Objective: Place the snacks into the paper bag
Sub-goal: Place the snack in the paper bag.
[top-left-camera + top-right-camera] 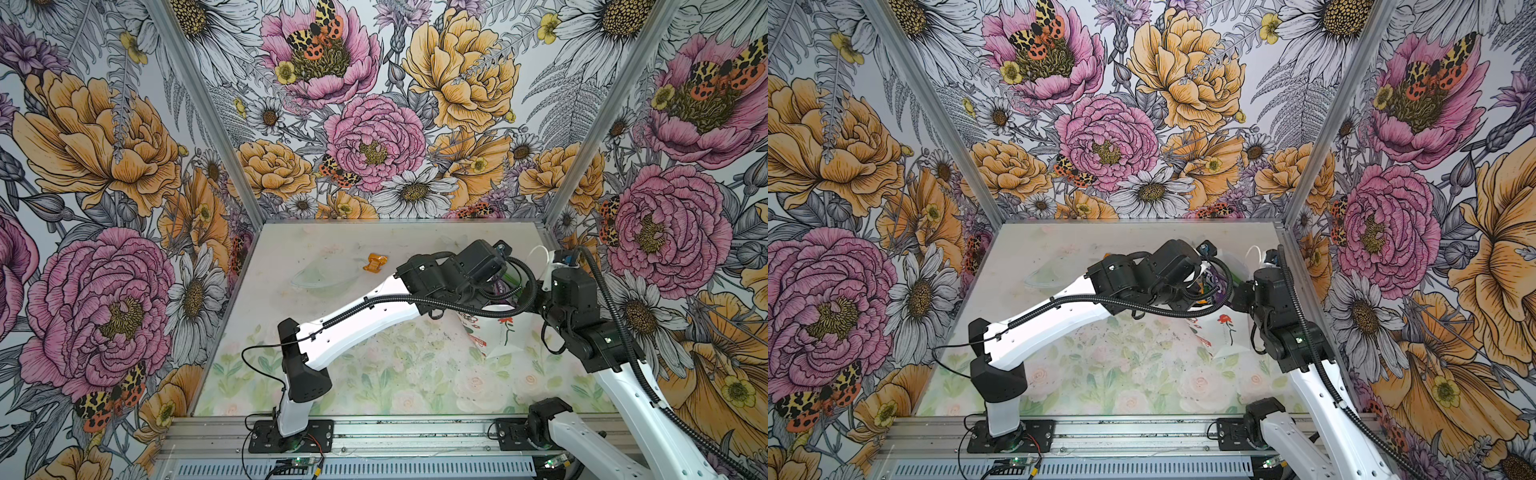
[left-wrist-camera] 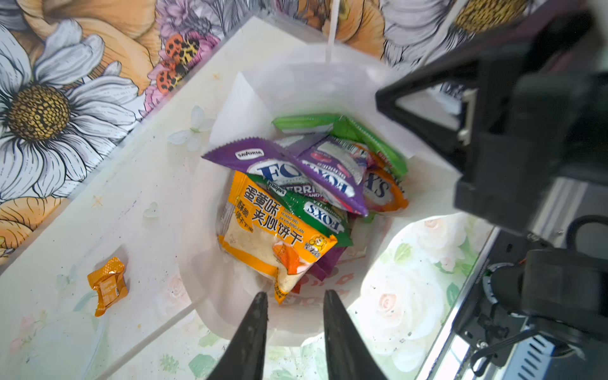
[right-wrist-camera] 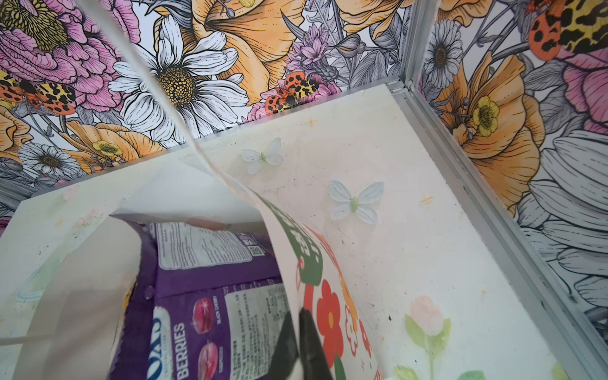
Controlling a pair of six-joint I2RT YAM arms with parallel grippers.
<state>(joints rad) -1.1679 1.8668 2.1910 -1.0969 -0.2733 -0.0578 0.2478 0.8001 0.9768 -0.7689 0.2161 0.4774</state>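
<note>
Table point(image 1: 374, 374): pale floral mat. The near half holds only the two arm bases.
Paper bag point(image 1: 498, 340): stands right of centre, mid-depth, with its mouth up. A red rose is printed on the near face. In both top views the arms hide its mouth.
Right gripper point(image 3: 297, 314): fingers pressed together on the bag's printed wall at the rim, pinching the paper. It holds no packet.
Left gripper point(image 2: 295, 294): hangs over the bag mouth. The fingers point(image 2: 329, 306) stand moderately apart with nothing between them and touch nothing.
Bag contents: orange biscuit packet point(image 2: 263, 237) lies on top, nearest the left fingertips. It overlaps the green packet. Purple pouch point(image 2: 296, 167) lies behind both. Orange-edged pouch point(image 2: 381, 194) and green-white packet point(image 2: 329, 126) sit deeper, against the bag's wall.
Right wrist view: one purple pouch point(image 3: 197, 296) lies just inside the pinched wall.
Cord handle point(image 3: 158, 98): runs up from the rim, slack.
Orange sachet point(image 1: 375, 263): crumpled, alone on the table. It lies further back and left of the bag, well apart from it.
</note>
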